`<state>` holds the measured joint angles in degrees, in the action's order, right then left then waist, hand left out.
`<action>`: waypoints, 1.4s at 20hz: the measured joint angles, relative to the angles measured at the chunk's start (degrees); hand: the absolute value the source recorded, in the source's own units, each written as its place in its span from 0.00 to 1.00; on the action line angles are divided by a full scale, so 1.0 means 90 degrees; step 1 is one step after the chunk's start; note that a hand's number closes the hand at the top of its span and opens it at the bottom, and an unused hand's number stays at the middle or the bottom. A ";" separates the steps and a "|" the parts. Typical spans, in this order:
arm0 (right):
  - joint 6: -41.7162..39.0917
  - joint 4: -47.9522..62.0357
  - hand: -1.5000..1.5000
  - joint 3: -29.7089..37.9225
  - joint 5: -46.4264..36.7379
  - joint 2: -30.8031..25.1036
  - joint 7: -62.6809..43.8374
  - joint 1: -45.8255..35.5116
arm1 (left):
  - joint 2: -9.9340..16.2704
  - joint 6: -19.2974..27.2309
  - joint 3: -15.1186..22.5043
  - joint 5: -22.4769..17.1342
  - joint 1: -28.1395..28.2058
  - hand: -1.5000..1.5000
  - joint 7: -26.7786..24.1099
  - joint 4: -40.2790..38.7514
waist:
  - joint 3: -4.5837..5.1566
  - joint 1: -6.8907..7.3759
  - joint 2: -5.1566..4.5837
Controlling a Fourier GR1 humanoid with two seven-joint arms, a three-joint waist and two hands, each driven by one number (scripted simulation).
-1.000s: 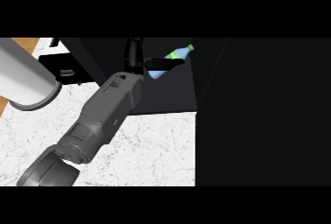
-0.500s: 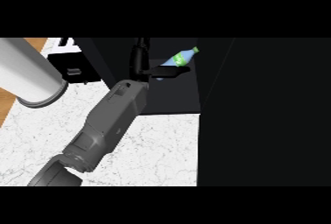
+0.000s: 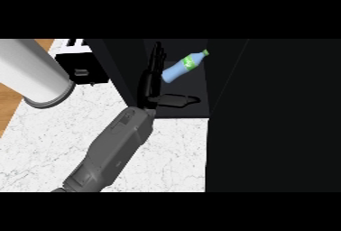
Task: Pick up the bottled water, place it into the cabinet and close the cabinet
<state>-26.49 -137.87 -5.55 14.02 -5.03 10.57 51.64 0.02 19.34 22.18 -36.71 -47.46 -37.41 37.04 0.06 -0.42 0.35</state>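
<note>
The bottled water (image 3: 181, 68), pale blue with a green label and cap, lies tilted inside the dark cabinet (image 3: 126, 67), cap toward the upper right. My left hand (image 3: 148, 88) reaches into the cabinet opening just left of it. Its fingers (image 3: 157, 58) are straight and point away from me, and the thumb (image 3: 174, 100) spreads out to the right below the bottle. The bottle's lower end is close beside the fingers, and nothing curls round it. My right hand does not show.
A broad dark cabinet panel (image 3: 279, 117) fills the right side of the view. A large white cylinder (image 3: 30, 74) slants in at the upper left, with a black box-shaped appliance (image 3: 83, 67) behind it. The white marble counter (image 3: 47, 144) lies under my forearm.
The bottle was partly hidden by my hand before and now shows in full inside the cabinet. My fingers have straightened, my thumb has spread away from it, and the whole scene has shifted in view.
</note>
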 measured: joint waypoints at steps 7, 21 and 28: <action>0.0086 -0.0061 0.00 -0.0154 -0.0065 0.0045 0.0075 0.0204 | 0.0033 -0.0204 0.0591 0.0039 0.1117 0.00 0.0241 0.1738 | -0.0001 0.0078 0.0020; -0.0769 -0.0140 1.00 -0.0318 -0.0410 -0.0967 0.0240 0.0193 | 0.1107 -0.0389 0.1387 0.0189 0.3600 1.00 0.0787 0.4843 | 0.0004 0.0120 0.0028; -0.1377 -0.0441 1.00 -0.0776 -0.0938 -0.1455 0.0485 0.0306 | 0.1831 -0.0329 0.1133 0.0063 0.4586 0.00 0.0871 0.6002 | 0.0007 0.0070 0.0047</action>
<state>-38.88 -141.84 -12.54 5.58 -18.13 14.94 54.40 16.51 16.38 32.38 -36.14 -6.19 -29.57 91.06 0.12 0.21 0.77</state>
